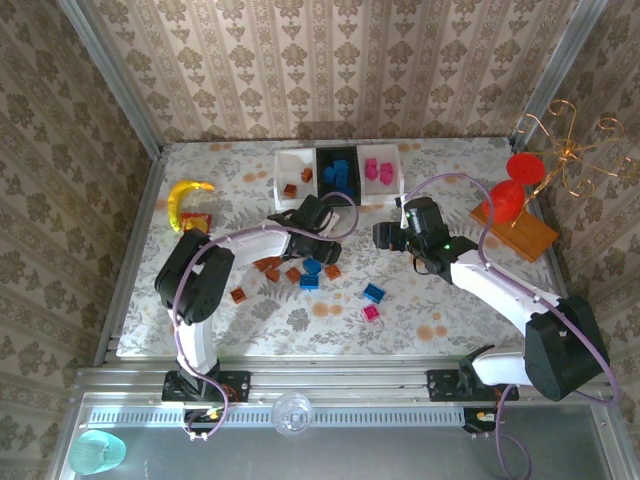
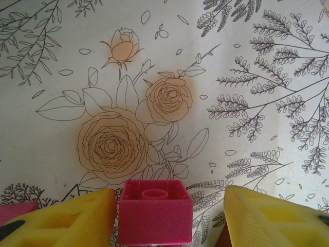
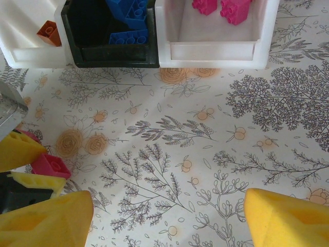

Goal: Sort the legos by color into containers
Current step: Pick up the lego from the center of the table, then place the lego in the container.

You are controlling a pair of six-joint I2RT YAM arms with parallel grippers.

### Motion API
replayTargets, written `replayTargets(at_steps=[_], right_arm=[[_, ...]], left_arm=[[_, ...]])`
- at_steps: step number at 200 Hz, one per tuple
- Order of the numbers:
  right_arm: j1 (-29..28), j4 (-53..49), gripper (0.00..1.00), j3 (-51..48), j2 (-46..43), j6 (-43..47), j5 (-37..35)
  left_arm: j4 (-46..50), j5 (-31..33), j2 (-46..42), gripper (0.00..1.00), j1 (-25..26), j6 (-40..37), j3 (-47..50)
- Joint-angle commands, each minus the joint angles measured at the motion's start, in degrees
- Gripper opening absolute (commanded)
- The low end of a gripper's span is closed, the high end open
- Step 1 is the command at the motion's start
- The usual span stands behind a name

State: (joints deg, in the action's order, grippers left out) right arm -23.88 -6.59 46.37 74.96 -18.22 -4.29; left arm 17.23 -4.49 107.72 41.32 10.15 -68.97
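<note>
I am looking at a magenta lego [image 2: 156, 216] sitting between the yellow fingers [image 2: 77, 218] of the left gripper [image 2: 169, 191]. One finger is lying right against its side and the other is standing apart from it, so the gripper is spread, not pinching. The brick is resting on the floral worktop [image 1: 450, 300].

In the right wrist view that same brick is showing at the left edge, near the front of the containers [image 3: 213, 50]. These are lying along the far side of the worktop: brown-orange bricks [image 1: 290, 189] are sitting in the left white tray, blue bricks [image 1: 340, 172] in the black middle one and pink bricks [image 1: 377, 170] in the right white one.

More loose legos are lying on the cloth nearer the arm bases: brown-orange ones [image 1: 272, 270], blue ones [image 1: 374, 292] and one pink one [image 1: 371, 313].

The right gripper [image 3: 168, 206] is hanging over bare cloth in front of the trays, its fingers spread wide and holding nothing.
</note>
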Motion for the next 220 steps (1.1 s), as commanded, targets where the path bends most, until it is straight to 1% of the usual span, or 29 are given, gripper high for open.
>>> replayTargets(at_steps=[1,42,65,96,120,145,182,194,220], right_arm=[[0.1,-0.5,0.79,-0.9,-0.1,-0.2,-1.4],[0.2,-0.9,0.79,-1.1,-0.6,0.0,-1.6],[0.5,-1.2,0.79,-1.3,-1.5,0.0,-1.8],[0.7,-1.7,0.79,-1.5,-2.7,0.1,-2.1],[0.9,-3.1,0.79,-1.8,-4.3,-0.5,-5.7],[2.0,-2.9,0.79,-3.3,-6.4,-2.5,-9.9],[3.0,-2.2,0.79,-4.3,-8.5,-3.4,-12.0],[3.0,-2.1,0.79,-4.2,-8.5,-3.5,-12.1],[3.0,-3.2,0.79,-3.7,-8.3,-3.8,-11.8]], left_arm=[[2.5,0.5,1.7,0.55,0.0,-1.8,-2.2],[4.2,3.2,3.3,0.45,0.1,-2.8,-4.1],[3.2,3.3,2.2,0.39,0.1,-2.2,-3.9],[-0.7,1.7,-0.5,0.34,0.1,-0.2,-4.1],[-4.2,-0.9,-1.4,0.33,-0.1,1.8,-6.4],[-7.3,-2.0,0.4,0.32,-0.1,2.6,-11.7],[-8.7,-2.8,7.0,0.33,-0.1,0.1,-22.5],[-6.7,-3.7,10.9,0.33,-0.1,-1.5,-28.6],[-1.9,-2.7,20.3,0.33,-0.1,-4.6,-42.9]])
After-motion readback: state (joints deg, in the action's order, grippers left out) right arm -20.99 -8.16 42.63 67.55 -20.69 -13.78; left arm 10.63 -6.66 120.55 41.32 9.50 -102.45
